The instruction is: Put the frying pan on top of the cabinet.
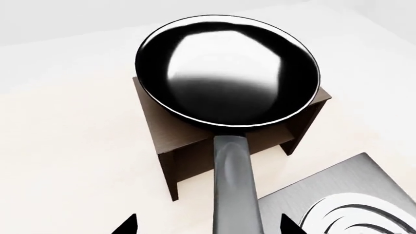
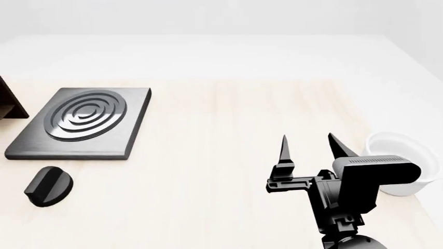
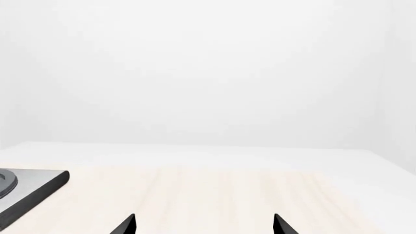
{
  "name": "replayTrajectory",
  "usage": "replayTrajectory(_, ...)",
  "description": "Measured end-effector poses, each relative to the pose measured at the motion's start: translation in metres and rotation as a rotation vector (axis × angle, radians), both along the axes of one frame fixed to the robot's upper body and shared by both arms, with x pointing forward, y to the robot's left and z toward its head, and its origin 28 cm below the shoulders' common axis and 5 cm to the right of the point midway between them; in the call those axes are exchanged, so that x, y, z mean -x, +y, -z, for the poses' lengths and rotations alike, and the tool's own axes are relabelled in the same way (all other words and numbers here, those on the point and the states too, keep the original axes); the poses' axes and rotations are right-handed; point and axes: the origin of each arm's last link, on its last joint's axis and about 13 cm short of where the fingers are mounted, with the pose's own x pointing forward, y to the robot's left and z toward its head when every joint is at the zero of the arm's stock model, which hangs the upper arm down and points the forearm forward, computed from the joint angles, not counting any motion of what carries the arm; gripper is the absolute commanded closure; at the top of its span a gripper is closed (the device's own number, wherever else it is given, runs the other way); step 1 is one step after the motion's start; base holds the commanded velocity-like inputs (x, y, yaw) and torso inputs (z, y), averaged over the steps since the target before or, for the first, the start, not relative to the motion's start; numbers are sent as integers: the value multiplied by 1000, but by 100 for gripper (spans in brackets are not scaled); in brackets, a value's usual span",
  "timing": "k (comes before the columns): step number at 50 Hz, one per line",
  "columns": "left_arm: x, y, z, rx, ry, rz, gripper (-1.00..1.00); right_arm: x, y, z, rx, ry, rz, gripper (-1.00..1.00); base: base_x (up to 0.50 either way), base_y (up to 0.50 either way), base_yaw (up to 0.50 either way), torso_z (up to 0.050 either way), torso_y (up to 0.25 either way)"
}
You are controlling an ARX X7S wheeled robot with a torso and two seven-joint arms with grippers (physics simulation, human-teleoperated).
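Note:
In the left wrist view the frying pan (image 1: 227,73), black with a glossy inside and a thin light rim, lies over the flat top of the dark brown cabinet (image 1: 182,146). Its long handle (image 1: 235,185) runs back between my left gripper's (image 1: 208,226) fingertips. They stand wide apart with a gap on each side of the handle, so the gripper is open. In the head view only a corner of the cabinet (image 2: 10,104) shows at the far left; the pan and left gripper are out of view. My right gripper (image 2: 312,148) is open and empty above the table.
A square grey burner plate (image 2: 83,122) with rings lies at the left, beside the cabinet; it also shows in the left wrist view (image 1: 351,204). A black knob (image 2: 49,185) lies in front of it. A white bowl (image 2: 398,161) stands right of my right gripper.

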Motion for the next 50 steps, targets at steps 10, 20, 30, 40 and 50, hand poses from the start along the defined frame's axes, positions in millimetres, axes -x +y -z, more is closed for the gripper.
replayTrajectory(10,-2,-2,-7,-50,-43,29,-100,1,1,0,0,-3,-3,-100,0,0,0,0,250)
replayTrajectory(20,-11,-15,-22,-153,-128,117,-100,1,1,0,0,-3,-4,-100,0,0,0,0,25)
replayTrajectory(30,-11,-62,-9,-169,-159,492,-100,0,0,0,0,-4,-1,-100,0,0,0,0,0)
replayTrajectory(40,49,-120,3,-184,-444,877,-100,0,0,-1,4,-9,1,-100,0,0,0,0,0)
replayTrajectory(50,96,-157,61,-220,-519,1118,-100,-1,0,-1,11,-13,2,-100,0,0,0,0,0)
